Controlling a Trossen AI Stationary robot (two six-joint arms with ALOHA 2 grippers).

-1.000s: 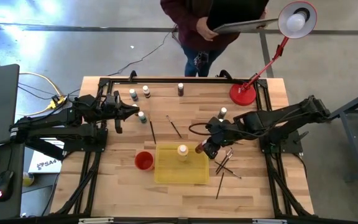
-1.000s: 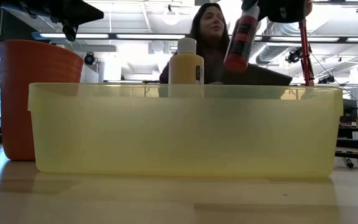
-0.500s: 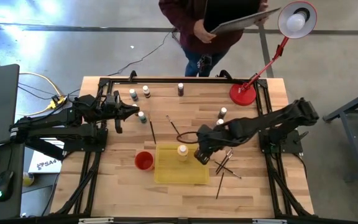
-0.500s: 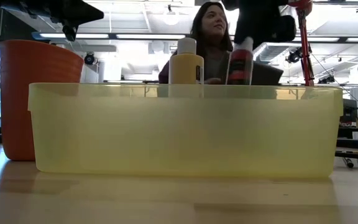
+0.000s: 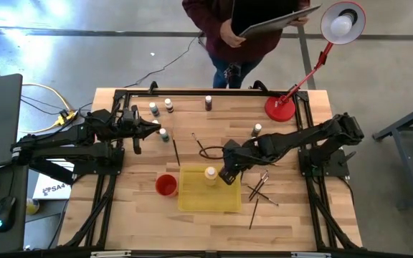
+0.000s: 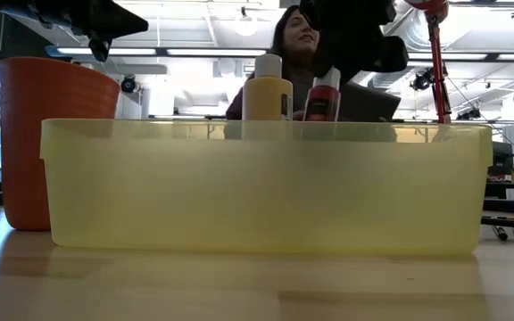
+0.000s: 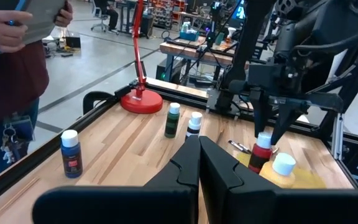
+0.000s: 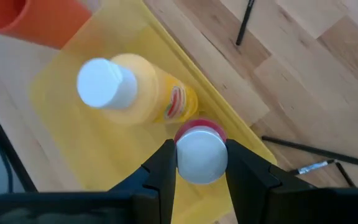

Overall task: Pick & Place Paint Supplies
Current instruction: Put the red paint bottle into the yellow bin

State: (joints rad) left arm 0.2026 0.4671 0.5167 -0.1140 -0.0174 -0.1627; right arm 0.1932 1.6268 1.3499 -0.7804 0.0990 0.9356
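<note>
A red paint bottle (image 8: 199,134) with a white cap stands upright inside the yellow tray (image 5: 192,199), with my right gripper (image 5: 227,174) shut on it from above. Right beside it in the tray stands a larger yellow bottle (image 5: 210,174) with a white cap. In the low view the red bottle (image 6: 322,96) shows above the tray wall (image 6: 257,187); its lower part is hidden behind that wall. My left gripper (image 5: 153,127) hovers shut at the table's left, holding nothing. My right gripper pinches the red bottle at its white cap (image 8: 201,157) between its two fingers (image 8: 165,167), one on each side. The fingers come from above, slanting down from the table's right. The bottle stands upright with its lower part inside the tray; whether its base rests on the tray floor is hidden.
A red cup (image 5: 166,185) stands left of the tray. Small bottles (image 5: 153,109), (image 5: 208,102), (image 5: 257,130) stand toward the far edge. Brushes (image 5: 260,190) lie right of the tray, others (image 5: 201,147) behind it. A red lamp base (image 5: 279,107) is far right; a person stands beyond the far edge.
My right gripper has moved toward the table's left and down with the red bottle. The bottle hung tilted above the tray's right part; it now stands upright, lowered into the tray close beside the yellow bottle.
</note>
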